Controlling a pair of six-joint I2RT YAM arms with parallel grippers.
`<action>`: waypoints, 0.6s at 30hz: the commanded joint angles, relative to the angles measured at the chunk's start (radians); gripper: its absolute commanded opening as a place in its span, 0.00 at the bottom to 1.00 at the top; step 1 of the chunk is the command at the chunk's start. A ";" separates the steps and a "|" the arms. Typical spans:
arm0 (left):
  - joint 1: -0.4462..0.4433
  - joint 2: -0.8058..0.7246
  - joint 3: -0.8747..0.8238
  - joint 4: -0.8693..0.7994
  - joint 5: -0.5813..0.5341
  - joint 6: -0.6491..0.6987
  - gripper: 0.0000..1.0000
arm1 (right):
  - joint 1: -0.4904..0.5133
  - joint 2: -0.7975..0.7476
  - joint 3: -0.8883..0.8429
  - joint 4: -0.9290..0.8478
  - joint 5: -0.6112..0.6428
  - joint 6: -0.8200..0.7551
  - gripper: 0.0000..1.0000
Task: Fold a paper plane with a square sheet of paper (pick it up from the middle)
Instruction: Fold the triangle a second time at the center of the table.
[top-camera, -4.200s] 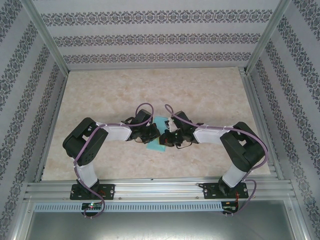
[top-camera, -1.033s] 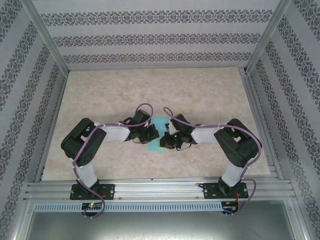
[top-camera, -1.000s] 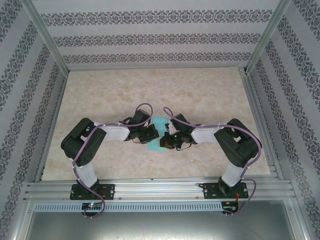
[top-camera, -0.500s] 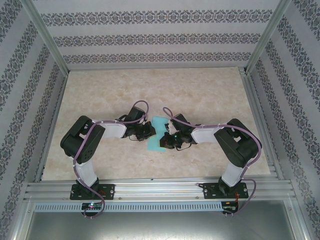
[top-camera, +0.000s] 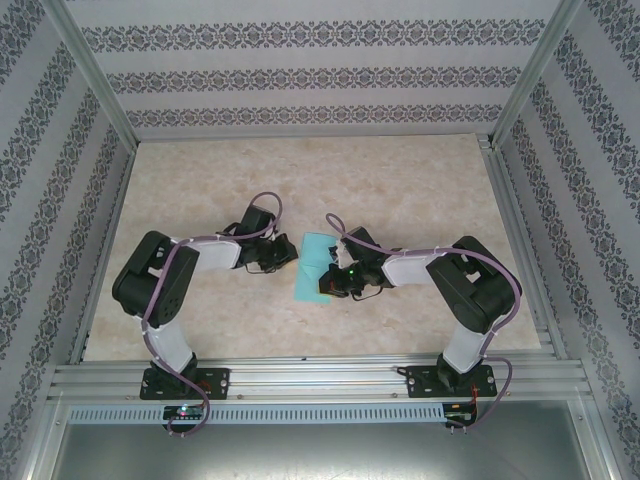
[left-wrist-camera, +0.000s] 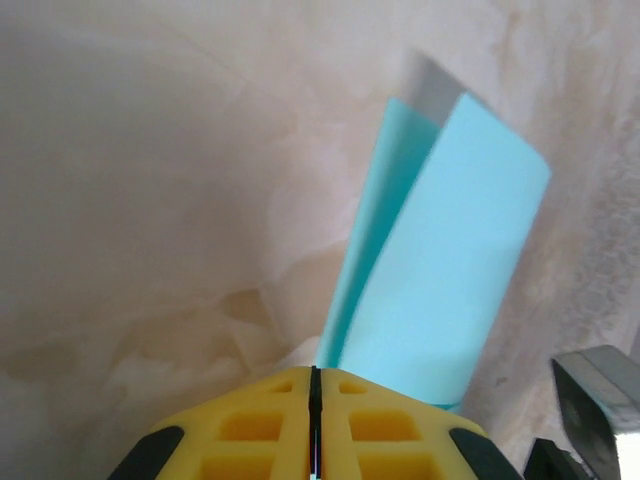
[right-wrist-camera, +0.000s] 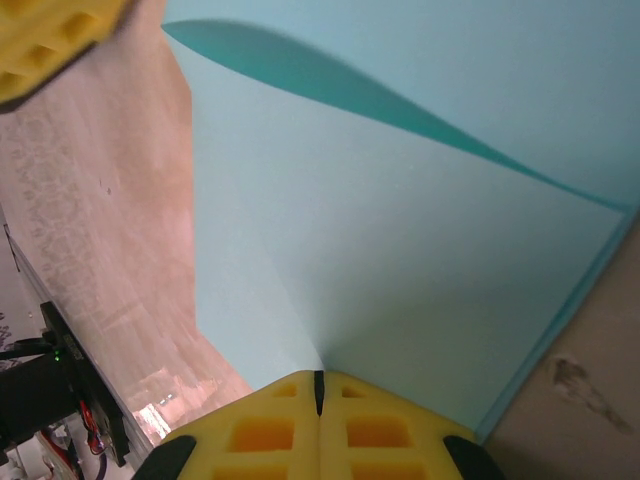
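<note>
Turquoise and folded over on itself, the one sheet of paper lies on the marble-patterned table between the two arms. Its long axis runs from the far side toward us, the near end leaning a little to the left. From above we see it only as a narrow flat strip. The left wrist camera shows two layers of the sheet, the upper flap lifted off the lower one. The right wrist camera shows a broad smooth face of it with a dark shadow under a raised edge. We count two grippers. The left gripper sits just beside the strip's left edge, its yellow fingers slightly apart. The right gripper is clenched on the sheet's right edge, where the paper runs into the seam between its fingers.
</note>
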 joint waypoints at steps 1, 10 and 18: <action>-0.004 -0.087 -0.008 -0.025 -0.006 0.021 0.13 | 0.005 0.055 -0.038 -0.143 0.065 0.001 0.00; -0.088 -0.059 0.008 0.001 0.055 0.028 0.13 | 0.005 0.043 -0.027 -0.151 0.068 0.002 0.00; -0.099 0.061 0.009 0.028 0.046 0.015 0.11 | 0.005 0.009 -0.013 -0.134 0.046 0.019 0.01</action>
